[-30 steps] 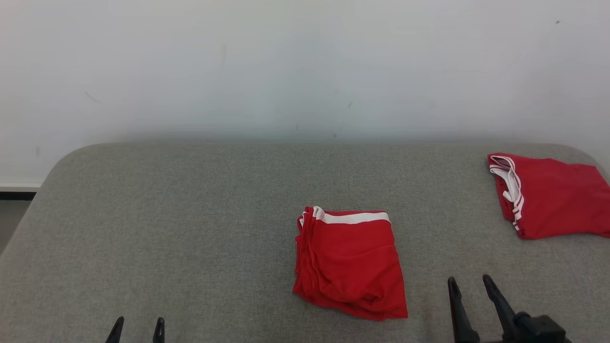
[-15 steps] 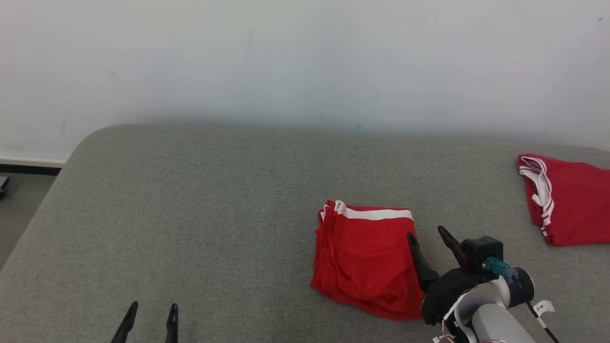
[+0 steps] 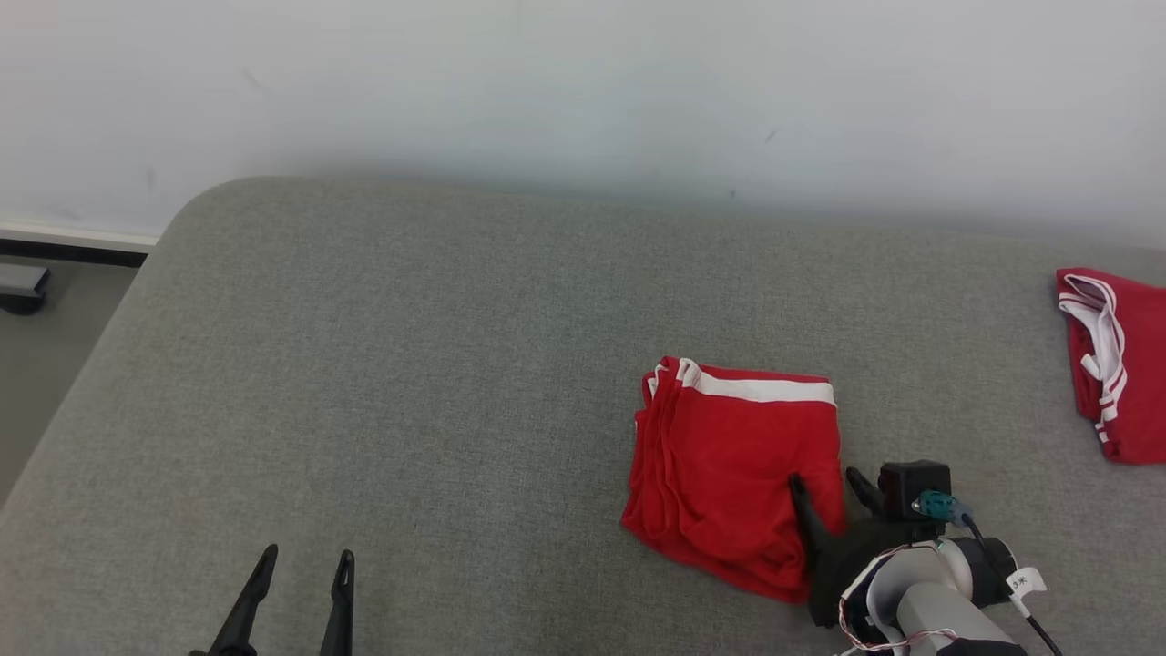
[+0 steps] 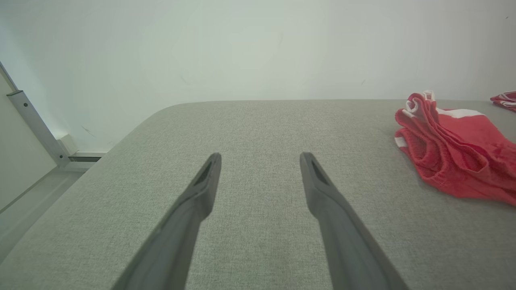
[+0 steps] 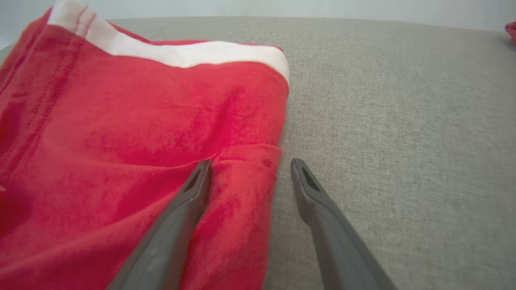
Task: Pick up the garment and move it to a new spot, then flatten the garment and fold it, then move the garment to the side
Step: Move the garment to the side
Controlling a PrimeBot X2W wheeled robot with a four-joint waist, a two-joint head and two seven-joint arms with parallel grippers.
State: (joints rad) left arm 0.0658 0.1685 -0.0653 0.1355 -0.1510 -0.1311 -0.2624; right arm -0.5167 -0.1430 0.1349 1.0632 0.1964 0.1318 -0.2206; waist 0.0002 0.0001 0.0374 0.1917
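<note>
A folded red garment (image 3: 738, 465) with a white band along its far edge lies on the grey cushioned surface (image 3: 437, 392), right of centre. My right gripper (image 3: 827, 483) is open at the garment's near right edge, straddling that edge. In the right wrist view one finger is over the red cloth (image 5: 133, 133) and the other over the bare grey fabric, right gripper (image 5: 249, 164) not closed on anything. My left gripper (image 3: 305, 563) stands open at the lower left, well away; the left wrist view shows the left gripper (image 4: 260, 158) over bare surface with the garment (image 4: 451, 145) far to its right.
A second red garment with white trim (image 3: 1116, 364) lies at the far right edge of the surface. A pale wall runs behind. The surface's rounded left corner drops to a floor with a dark baseboard (image 3: 64, 246).
The head camera has turned left and tipped down, so the whole picture shifted. My right gripper has moved left onto the garment's near right edge. Both grippers stay open.
</note>
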